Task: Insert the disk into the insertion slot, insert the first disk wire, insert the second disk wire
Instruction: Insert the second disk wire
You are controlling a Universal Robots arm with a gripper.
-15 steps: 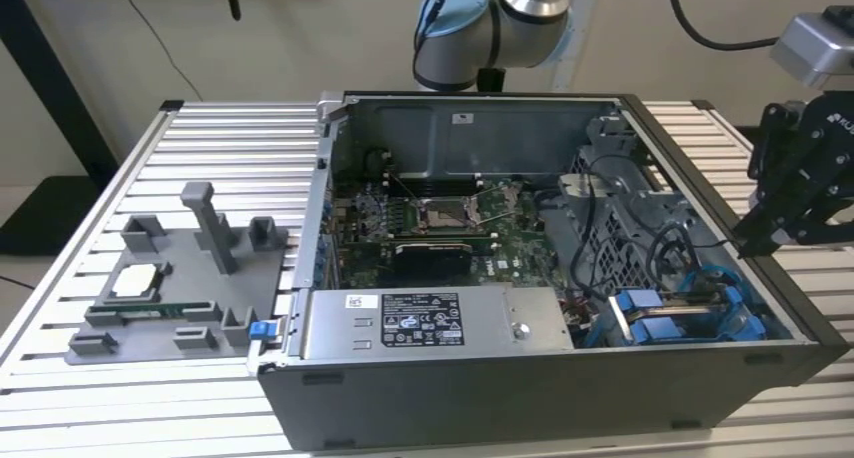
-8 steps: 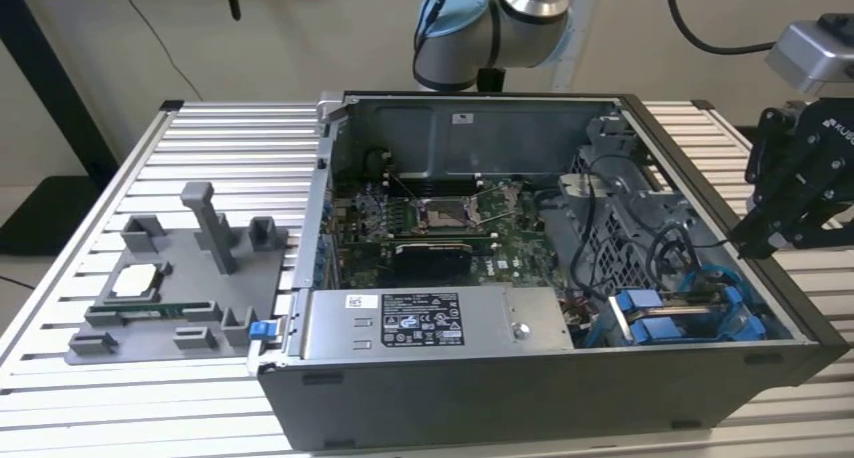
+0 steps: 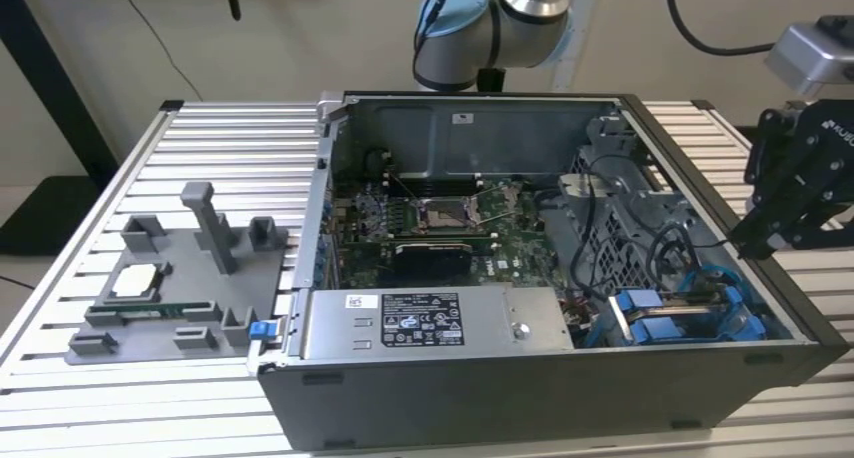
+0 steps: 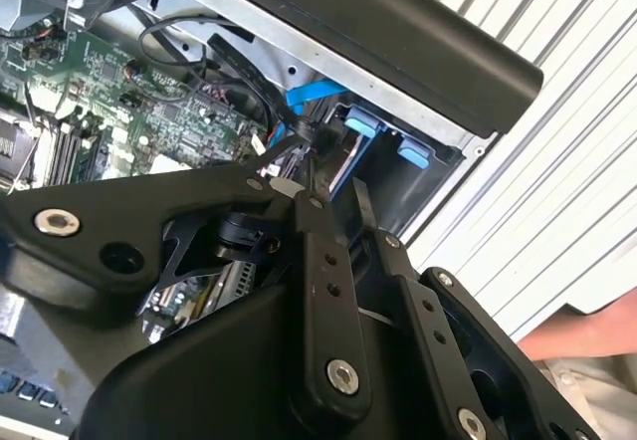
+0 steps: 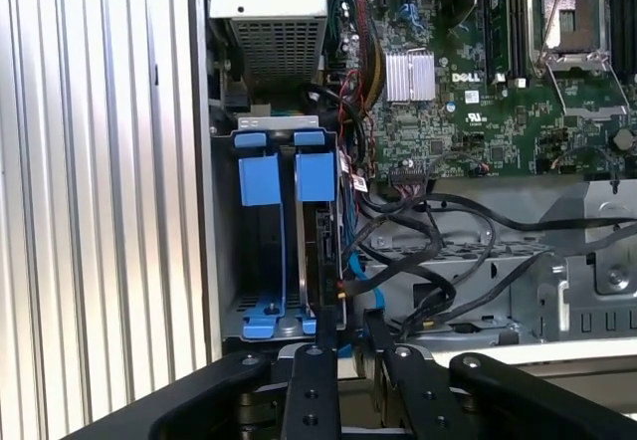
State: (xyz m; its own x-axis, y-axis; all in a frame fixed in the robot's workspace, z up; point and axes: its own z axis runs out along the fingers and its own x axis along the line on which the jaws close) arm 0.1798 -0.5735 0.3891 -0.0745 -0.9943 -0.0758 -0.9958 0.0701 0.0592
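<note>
Disk (image 5: pixel 317 176), blue-edged, stood on edge inside insertion slot (image 5: pixel 227 251), at case (image 3: pixel 534 398) corner. Claw (image 5: pixel 348 338) hung just past disk's thin end, lined up with long side. Claw wide or narrow: could not tell.

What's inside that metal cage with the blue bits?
Inside the insertion slot stand two blue carrier frames side by side. A dark slab beside one looks like the disk, edge-on. Its flat faces and the bay's floor are hidden by shadow and the frames.
</note>
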